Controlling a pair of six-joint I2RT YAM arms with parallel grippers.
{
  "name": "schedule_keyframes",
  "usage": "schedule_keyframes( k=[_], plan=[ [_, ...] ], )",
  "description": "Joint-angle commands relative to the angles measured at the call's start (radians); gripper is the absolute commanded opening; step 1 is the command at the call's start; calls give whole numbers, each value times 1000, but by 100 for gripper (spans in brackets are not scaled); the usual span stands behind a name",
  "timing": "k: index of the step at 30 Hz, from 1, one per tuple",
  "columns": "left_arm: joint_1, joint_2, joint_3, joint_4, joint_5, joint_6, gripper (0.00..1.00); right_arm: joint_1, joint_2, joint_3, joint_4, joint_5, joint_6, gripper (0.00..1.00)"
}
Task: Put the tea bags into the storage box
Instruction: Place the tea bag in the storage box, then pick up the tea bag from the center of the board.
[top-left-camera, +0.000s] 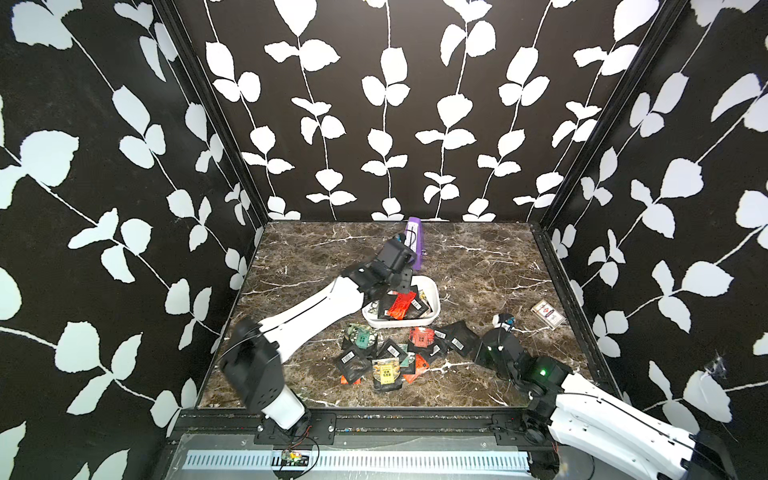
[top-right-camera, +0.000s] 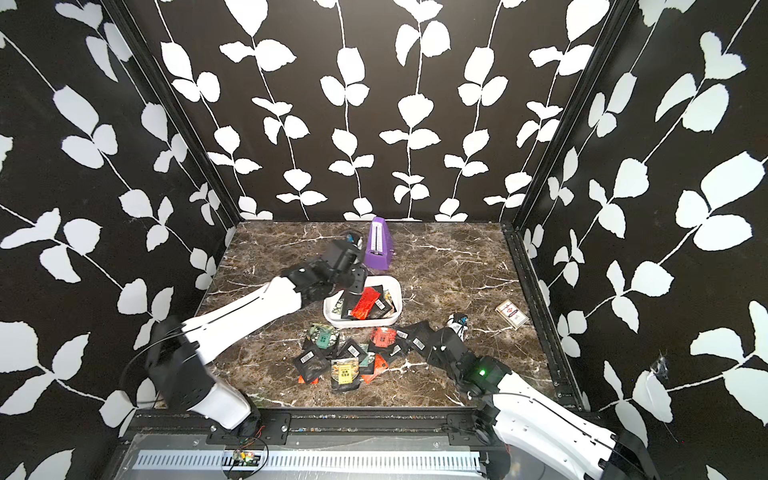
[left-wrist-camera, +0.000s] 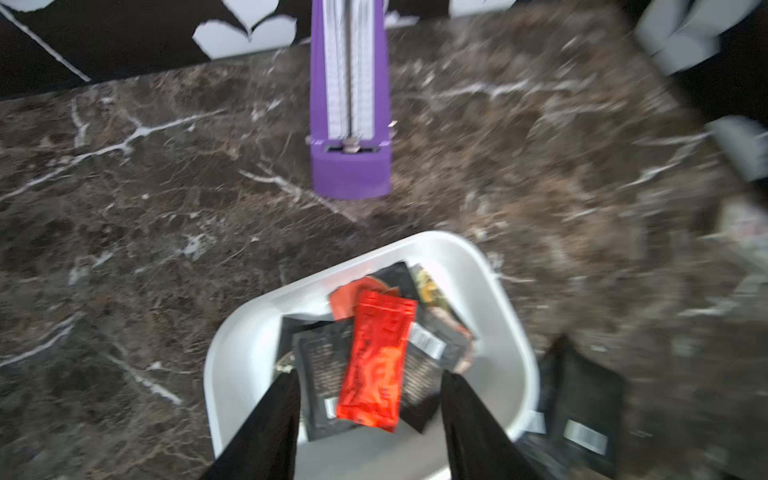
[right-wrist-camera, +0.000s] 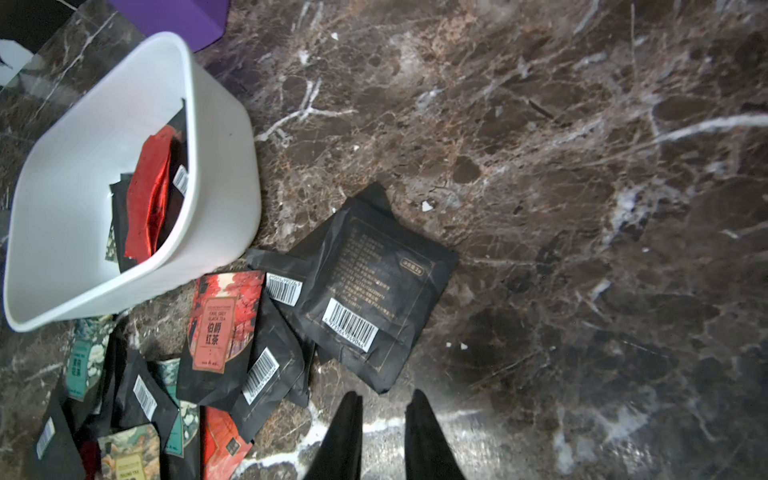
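Note:
The white storage box (top-left-camera: 434, 292) (top-right-camera: 397, 291) stands mid-table and holds several tea bags, with a long red sachet (left-wrist-camera: 376, 361) (top-left-camera: 401, 305) on top. My left gripper (left-wrist-camera: 370, 376) hovers over the box, open; the red sachet lies in the box, well below its empty fingers. More tea bags (top-left-camera: 386, 357) (top-right-camera: 345, 357) lie in a loose pile in front of the box. My right gripper (right-wrist-camera: 385, 394) is low over the bare table beside a black barcoded sachet (right-wrist-camera: 365, 291) at the pile's right end. Its jaws stand a narrow gap apart with nothing in them.
A purple wedge (top-left-camera: 415, 243) (left-wrist-camera: 351, 104) stands just behind the box. A flat card pack (top-left-camera: 548, 314) (top-right-camera: 512, 313) lies near the right wall. Patterned walls close the table on three sides.

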Motion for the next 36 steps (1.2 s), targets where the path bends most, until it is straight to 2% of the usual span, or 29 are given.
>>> schedule_keyframes(
  k=[1,4,9,14,26,31,36],
  plan=[
    [-15,-75,-110,115,212,-128,52,-73,37,-25,110,-116,-51,19],
    [-91,-90,-192,221,263,-233,54,-152,95,-22,190,-209,-71,13],
    [-231,-65,-258,309,212,-361,54,-282,202,-25,289,-338,-83,0],
    [-308,-30,-339,420,127,-453,55,-332,257,-10,291,-346,-105,0],
    [-345,157,-277,486,115,-493,56,-391,363,-5,352,-372,-128,0],
    [-344,215,-234,487,87,-481,53,-399,419,11,374,-389,-136,0],
    [-345,265,-209,490,84,-489,49,-399,411,10,358,-367,-141,0]
  ],
)
